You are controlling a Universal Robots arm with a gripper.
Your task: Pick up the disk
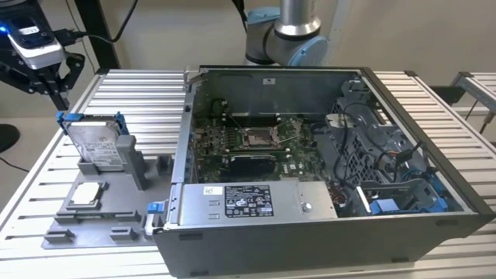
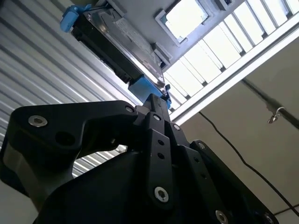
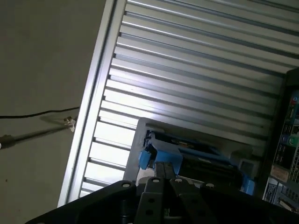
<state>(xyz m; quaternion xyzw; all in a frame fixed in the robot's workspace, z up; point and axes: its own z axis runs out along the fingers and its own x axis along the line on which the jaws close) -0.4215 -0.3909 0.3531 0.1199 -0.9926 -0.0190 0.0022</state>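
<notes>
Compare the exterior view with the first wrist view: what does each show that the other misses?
Exterior view: the motherboard inside the open case, and the small square chip on the grey fixture. First wrist view: the case's outer port panel. Shared: the blue-framed disk and the slatted table.

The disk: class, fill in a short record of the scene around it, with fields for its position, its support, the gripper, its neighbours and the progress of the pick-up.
position: the disk stands on edge, with a blue bracket around it
support: a slot of the grey holder on the slatted table
gripper: the gripper hangs above the disk, apart from it
neighbours: a small chip lies flat on the holder; an open computer case stands to the exterior view's right
progress: the disk is not yet lifted
</notes>
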